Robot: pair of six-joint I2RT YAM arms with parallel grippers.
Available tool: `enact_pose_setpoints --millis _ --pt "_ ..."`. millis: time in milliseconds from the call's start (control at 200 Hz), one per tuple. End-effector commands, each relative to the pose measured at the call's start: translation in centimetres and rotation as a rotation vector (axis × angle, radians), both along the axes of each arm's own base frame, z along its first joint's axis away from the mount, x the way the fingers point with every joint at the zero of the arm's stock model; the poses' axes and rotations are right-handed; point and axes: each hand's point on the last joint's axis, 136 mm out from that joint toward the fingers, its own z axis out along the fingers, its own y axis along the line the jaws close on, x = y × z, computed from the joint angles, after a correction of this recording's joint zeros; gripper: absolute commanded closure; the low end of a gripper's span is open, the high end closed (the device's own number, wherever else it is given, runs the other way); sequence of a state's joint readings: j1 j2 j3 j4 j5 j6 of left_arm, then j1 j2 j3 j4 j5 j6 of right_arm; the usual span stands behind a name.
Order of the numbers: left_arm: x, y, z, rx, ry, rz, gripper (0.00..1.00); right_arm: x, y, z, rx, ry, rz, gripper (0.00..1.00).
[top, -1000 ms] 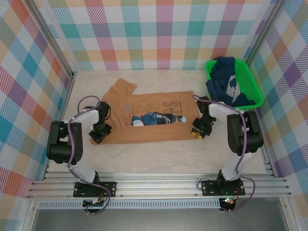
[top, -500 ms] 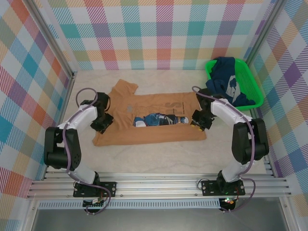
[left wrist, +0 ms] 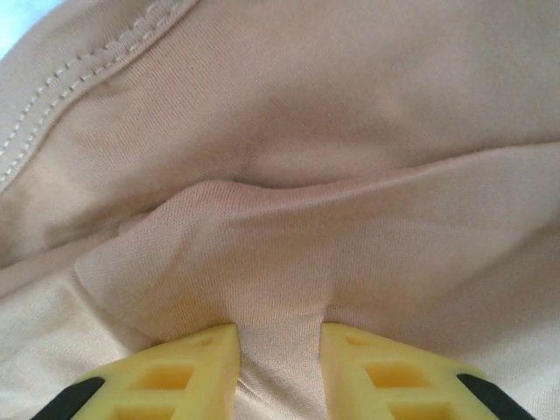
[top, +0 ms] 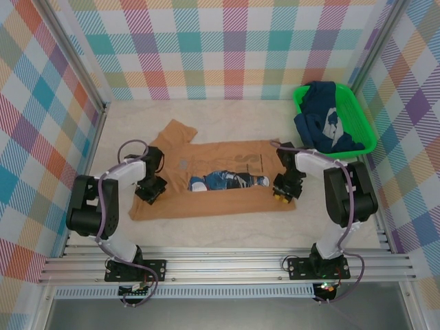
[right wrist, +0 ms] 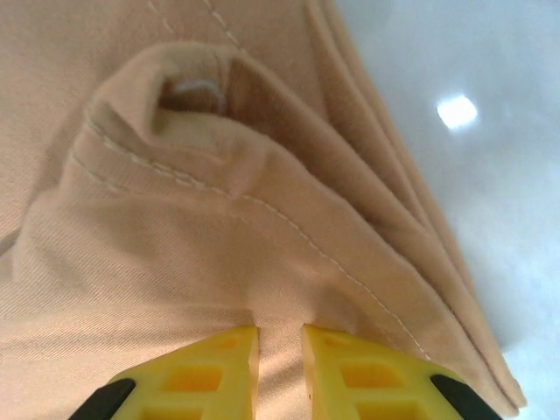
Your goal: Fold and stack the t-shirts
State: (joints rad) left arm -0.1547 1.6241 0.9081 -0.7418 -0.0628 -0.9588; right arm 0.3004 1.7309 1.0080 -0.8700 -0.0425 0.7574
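Top external view. The tan-orange t-shirt [top: 206,161] lies flat in the middle of the table [top: 206,113], long axis running left to right, with its near edge doubled over toward the middle. One sleeve [top: 175,130] points to the far left. The blue-and-white cartoon print [top: 227,181] shows at the centre of the cloth. The left gripper [top: 152,187] is down on the left end of the shirt and the right gripper [top: 283,192] is down on the right end, near the near corner. The navy t-shirt [top: 323,113] sits bunched in the green basket [top: 369,134] at the far right of the table, well apart from the tan-orange one.

Left wrist view. The left gripper [left wrist: 280,337] has both yellow fingers [left wrist: 188,363] pressed into the tan-orange t-shirt [left wrist: 306,131]. A raised fold of the cloth runs into the gap between them, but the jaws are part open, not clamped on that fold. A stitched seam [left wrist: 79,79] crosses the upper left corner.

Right wrist view. The right gripper [right wrist: 280,337] has its yellow fingers [right wrist: 346,367] close together with a small gap between them, pressing on the tan-orange t-shirt [right wrist: 149,254]. A stitched hem [right wrist: 289,232] curls up ahead of the fingers, several layers deep. Bare table [right wrist: 472,192] shows to the right of the cloth edge.
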Motion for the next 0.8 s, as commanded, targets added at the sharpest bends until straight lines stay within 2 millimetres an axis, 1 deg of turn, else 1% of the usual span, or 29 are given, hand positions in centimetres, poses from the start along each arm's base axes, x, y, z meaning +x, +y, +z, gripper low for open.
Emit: enact_pose_setpoints --millis 0,40,80,140,200,225,255,295,360,385,510,610,700,795 --pt "-3.5 1.2 -0.2 0.055 0.102 -0.032 0.69 -4.0 -0.6 0.2 -0.04 0.101 -0.015 0.79" --pt "-3.4 1.4 0.6 0.067 0.096 -0.039 0.68 -4.6 -0.4 0.4 -0.041 0.109 -0.014 0.79" --pt "-2.8 1.5 1.6 0.082 0.07 -0.053 0.68 -4.8 -0.2 0.7 -0.035 0.108 -0.014 0.78" --pt "-1.1 1.1 3.8 0.097 0.005 -0.09 0.67 -4.5 -0.1 1.4 -0.035 0.087 -0.014 0.78" --pt "1.2 -0.3 6.1 0.086 -0.075 -0.143 0.66 -3.7 0.0 2.3 -0.037 0.046 -0.011 0.77" --pt "2.2 -1.3 6.9 0.067 -0.11 -0.165 0.67 -3.3 -0.1 2.6 -0.043 0.032 -0.01 0.77" --pt "3.2 -2.4 7.5 0.041 -0.136 -0.191 0.67 -2.8 -0.1 3.0 -0.049 0.016 -0.006 0.76" --pt "4.3 -4.2 7.8 -0.002 -0.151 -0.226 0.68 -2.1 -0.1 3.5 -0.051 -0.001 -0.001 0.76" --pt "5.2 -6.4 7.2 -0.039 -0.126 -0.275 0.69 -1.3 0.2 3.9 -0.045 -0.016 0.007 0.76" --pt "5.4 -7.1 6.7 -0.044 -0.108 -0.297 0.69 -1.1 0.3 4.0 -0.044 -0.019 0.011 0.76" --pt "6.6 -10.0 4.6 -0.094 -0.063 -0.372 0.68 -0.3 0.6 4.3 -0.041 -0.036 0.015 0.76" --pt "6.9 -12.1 3.4 -0.138 -0.029 -0.435 0.69 0.0 0.6 4.4 -0.042 -0.046 0.017 0.75" --pt "6.5 -13.0 2.0 -0.135 0.021 -0.473 0.69 0.0 0.6 4.5 -0.038 -0.05 0.014 0.75" --pt "6.5 -13.1 1.2 -0.106 0.038 -0.496 0.7 0.0 0.6 4.5 -0.033 -0.055 0.015 0.75"
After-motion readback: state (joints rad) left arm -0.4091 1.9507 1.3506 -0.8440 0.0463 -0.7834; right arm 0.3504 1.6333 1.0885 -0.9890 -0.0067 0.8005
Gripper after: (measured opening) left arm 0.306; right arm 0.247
